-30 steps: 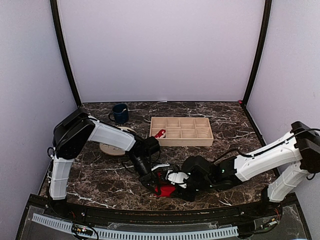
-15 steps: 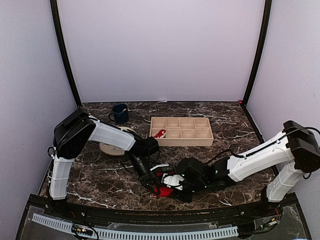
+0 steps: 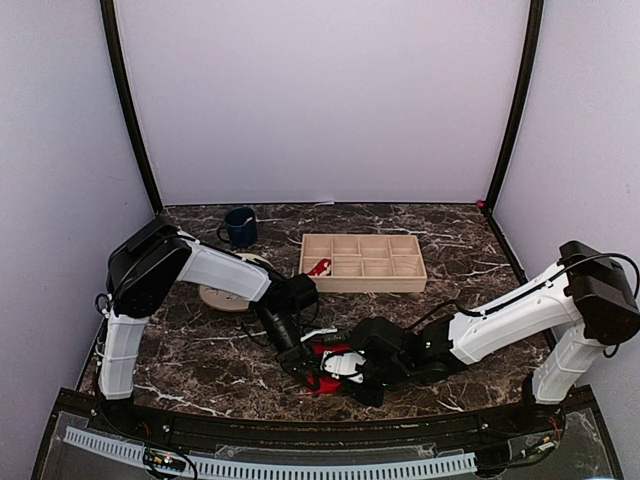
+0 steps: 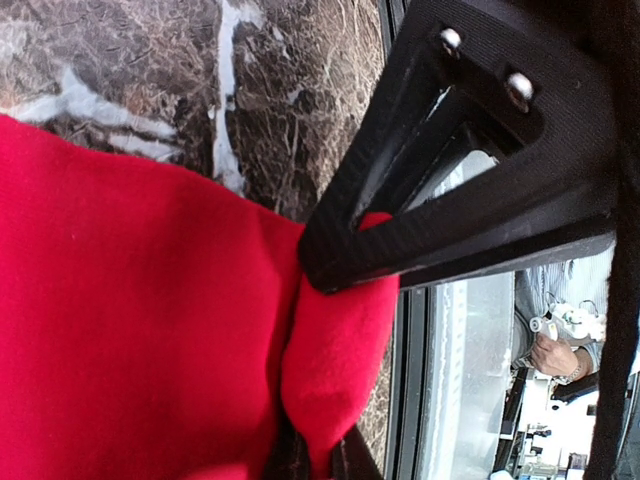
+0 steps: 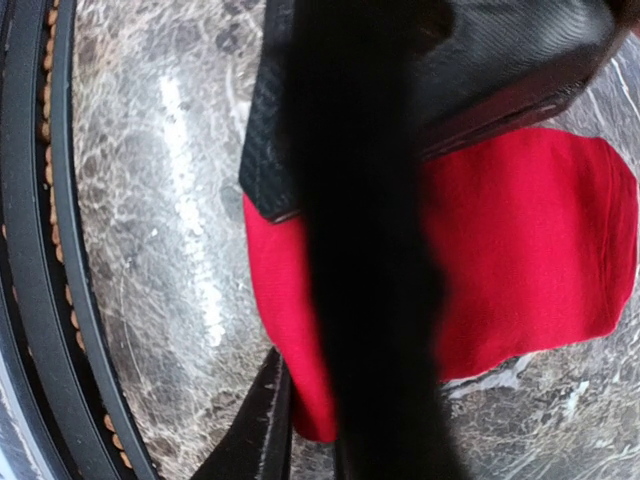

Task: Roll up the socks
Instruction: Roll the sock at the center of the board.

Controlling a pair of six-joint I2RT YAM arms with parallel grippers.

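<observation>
I saw the socks [image 3: 320, 385] bunched red on the desk [image 3: 200, 365] near its front edge, between both arms. The left claw [image 3: 300, 362] was pinched closed on a fold of them. The right claw [image 3: 336, 368] sat over the fabric; I couldn't tell whether it gripped.

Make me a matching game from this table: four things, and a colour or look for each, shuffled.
Things:
1 socks
2 mug
3 tray
4 plate

Descriptions:
A dark blue, at the back left
B bright red, near the front edge
C pale wood, split into compartments
D round and pale, on the left

Pairs: 1-B, 2-A, 3-C, 4-D
</observation>
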